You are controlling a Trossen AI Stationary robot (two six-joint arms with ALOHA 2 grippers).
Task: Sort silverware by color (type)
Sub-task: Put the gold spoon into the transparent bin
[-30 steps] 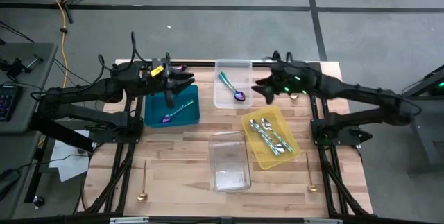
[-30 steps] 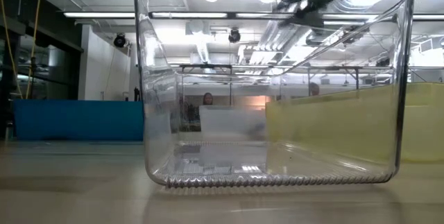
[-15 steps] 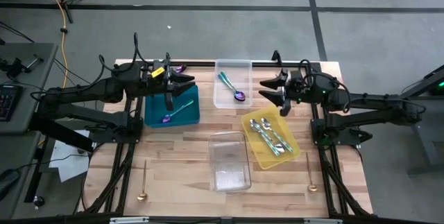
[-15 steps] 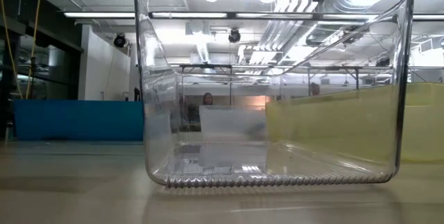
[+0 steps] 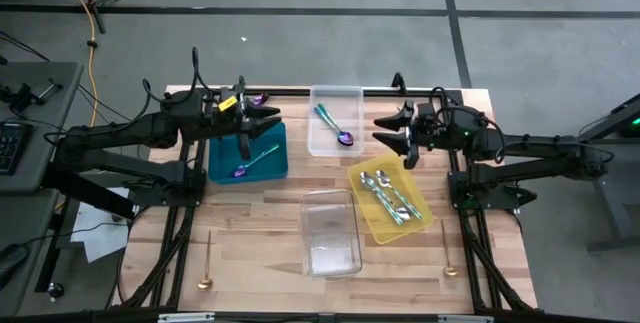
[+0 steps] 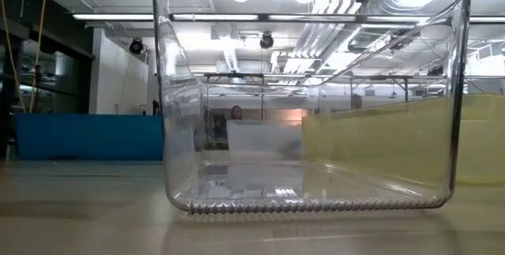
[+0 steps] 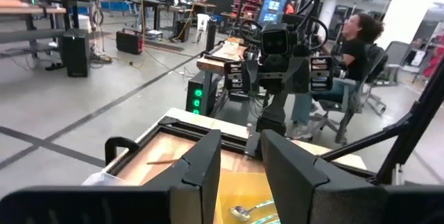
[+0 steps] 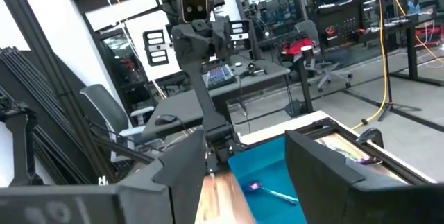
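My left jaws [image 5: 262, 118] hang over the far edge of the teal tray [image 5: 222, 163], set a narrow gap apart with nothing between them. My right jaws [image 5: 392, 131] hover just beyond the yellow tray [image 5: 365, 177], partly open and empty. One teal-handled spoon [image 5: 255, 159] lies in the teal tray; another spoon [image 5: 334, 126] rests in the clear tray [image 5: 318, 145] between both trays. Several silver pieces [image 5: 388, 195] lie in the yellow tray on the desk [image 5: 260, 223].

Sorted silverware [image 5: 388, 195] lying in trays [image 5: 272, 167]
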